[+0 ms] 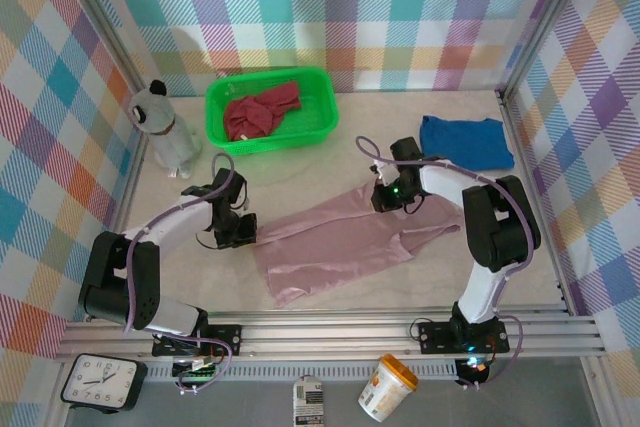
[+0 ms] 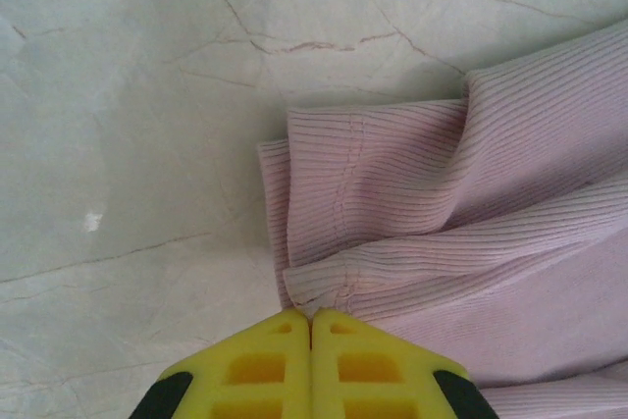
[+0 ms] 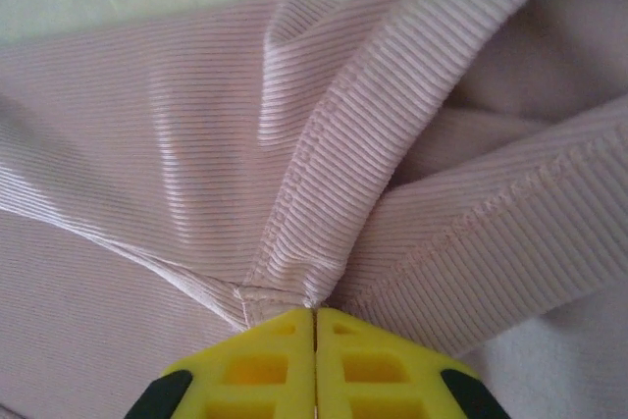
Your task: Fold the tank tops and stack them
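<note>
You had the left gripper (image 2: 311,319) pinched closed on a hem corner of the mauve-pink tank top (image 1: 345,242), at the cloth's left edge. Your right gripper (image 3: 314,313) was clamped tight on an armhole seam at its upper edge, right of the middle. The top lay spread and wrinkled on the table (image 1: 330,147) between the arms. The blue tank top (image 1: 465,140) lay flat at the far right, well apart. The dark red tank top (image 1: 262,112) sat crumpled in the green basket (image 1: 266,144).
</note>
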`<state>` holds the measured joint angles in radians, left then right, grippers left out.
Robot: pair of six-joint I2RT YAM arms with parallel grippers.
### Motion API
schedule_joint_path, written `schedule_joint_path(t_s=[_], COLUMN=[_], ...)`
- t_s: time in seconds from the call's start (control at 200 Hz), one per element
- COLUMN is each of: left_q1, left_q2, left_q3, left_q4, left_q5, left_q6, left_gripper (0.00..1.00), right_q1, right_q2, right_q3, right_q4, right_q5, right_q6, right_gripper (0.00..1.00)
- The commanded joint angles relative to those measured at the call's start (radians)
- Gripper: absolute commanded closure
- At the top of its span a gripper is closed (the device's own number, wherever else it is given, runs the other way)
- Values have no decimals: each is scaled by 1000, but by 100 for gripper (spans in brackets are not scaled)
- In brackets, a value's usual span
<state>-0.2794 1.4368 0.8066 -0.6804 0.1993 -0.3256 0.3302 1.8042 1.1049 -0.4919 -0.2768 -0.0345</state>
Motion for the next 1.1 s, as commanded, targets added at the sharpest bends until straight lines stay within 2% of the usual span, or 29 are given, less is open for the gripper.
schedule_joint_path(t_s=[0.0,0.08,0.19,0.315,0.45,0.655,0.785,1.095], left_q1=[-18,-23,-21,-26,-29,-29,-30,-36], left_q2=[11,31,27,14,13,70,161,310], left_q3=[-14,-1,39,63,137,253,291,323], left_q4=[-22,-69,-158,-134,-200,-177,-126,-59], left_q5=[-8,15,-48,38,17,-5,9,28], left_q6=[-11,22,46,-19,-14,-7,-8,9], left_gripper=[100,91,80,71,62,58,58,57], right_q1=[-17,-45,-76,-109,-126,-145,-164,-182], right_q2=[-17,-29,-49,-67,-90,13,101,244], right_q3=[-13,0,42,84,101,216,297,447], right_q4=[-34,-42,-108,-120,-37,4,-14,-86], right_q5=[0,-33,-25,-11,67,209,237,317], right_q6=[70,95,121,153,203,335,407,407], right_gripper=[89,83,71,68,60,50,50,50])
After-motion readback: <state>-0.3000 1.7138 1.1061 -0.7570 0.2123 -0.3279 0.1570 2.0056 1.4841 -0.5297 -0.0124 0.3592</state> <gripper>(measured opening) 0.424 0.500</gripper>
